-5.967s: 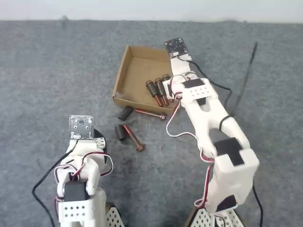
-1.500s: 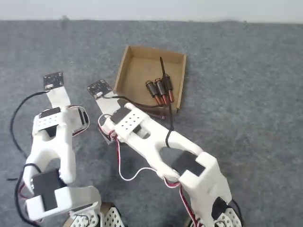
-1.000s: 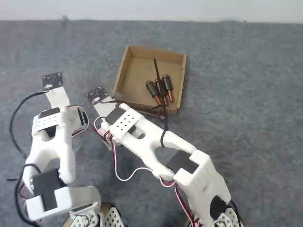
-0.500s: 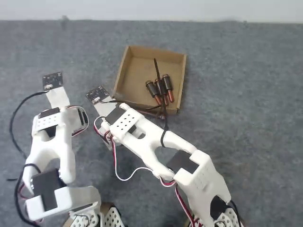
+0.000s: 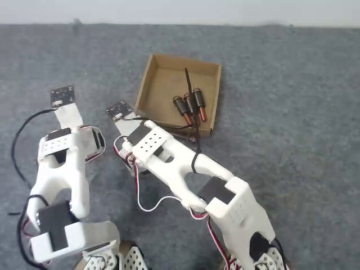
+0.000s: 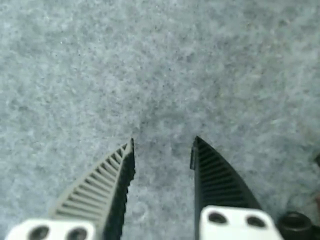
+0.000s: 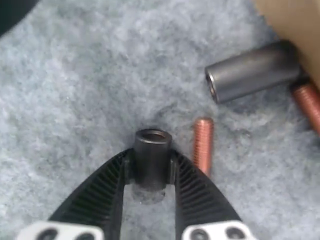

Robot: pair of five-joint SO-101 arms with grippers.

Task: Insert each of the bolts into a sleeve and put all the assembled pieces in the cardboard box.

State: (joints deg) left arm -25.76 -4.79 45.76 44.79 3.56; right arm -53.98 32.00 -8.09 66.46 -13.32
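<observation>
High view: the box [image 5: 151, 84] sits far and central on the carpet [image 5: 292, 140]. Three assembled pieces [image 5: 189, 108] lie side by side in its near right part, and a thin black cable [image 5: 188, 81] crosses above them. The right arm [image 5: 174, 166] stretches leftward, its wrist just near-left of the box and covering the carpet beneath. The left arm [image 5: 59, 163] stands at the left, well apart from the box.

Left wrist view: the left gripper [image 6: 162, 145] hangs over bare carpet, its jaws parted by a moderate gap.

Right wrist view: what the arm covers from above is plain here. The right gripper [image 7: 152, 162] is clamped on a sleeve [image 7: 152, 147] that lies on its side on the carpet. A bolt [image 7: 202, 150] lies just beside the sleeve without touching it. A second sleeve [image 7: 252, 72] lies on its side farther off, by the box corner. A second bolt [image 7: 307, 107] lies close to it at the edge of the view.
</observation>
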